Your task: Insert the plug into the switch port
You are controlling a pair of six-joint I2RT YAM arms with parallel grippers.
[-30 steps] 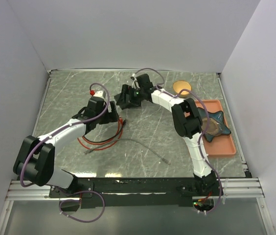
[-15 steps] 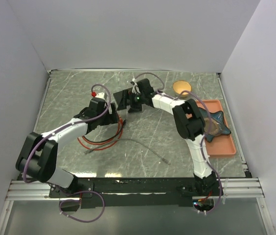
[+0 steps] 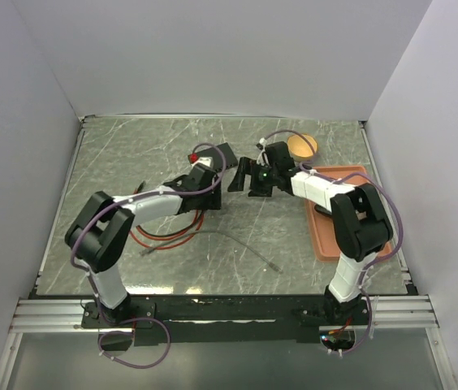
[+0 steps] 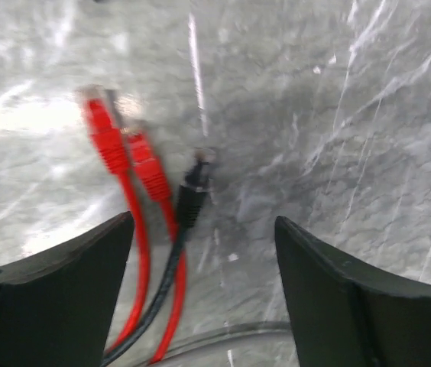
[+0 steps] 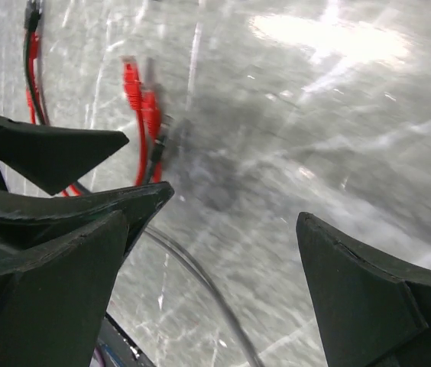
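Observation:
My left gripper (image 3: pixel 210 197) (image 4: pixel 204 229) is open and empty. It hovers over two red plugs (image 4: pixel 97 126) and a black plug (image 4: pixel 196 176) lying side by side on the marble table. My right gripper (image 3: pixel 240 175) (image 5: pixel 212 222) is also open and empty, just right of the left one. It sees the same red plugs (image 5: pixel 135 92) and black plug (image 5: pixel 158 141). A flat black box (image 3: pixel 224 152), the switch, lies behind the left wrist and is partly hidden. Its ports do not show.
Red cable loops (image 3: pixel 164 236) lie front left. A grey cable (image 3: pixel 245 244) (image 5: pixel 200 283) runs across the table front. An orange tray (image 3: pixel 326 244) sits under the right arm. An orange round object (image 3: pixel 302 145) lies at the back right.
The left gripper has moved right to the table's centre, over the plugs. The right gripper has drawn back rightward from the black box and now stands open beside the left one.

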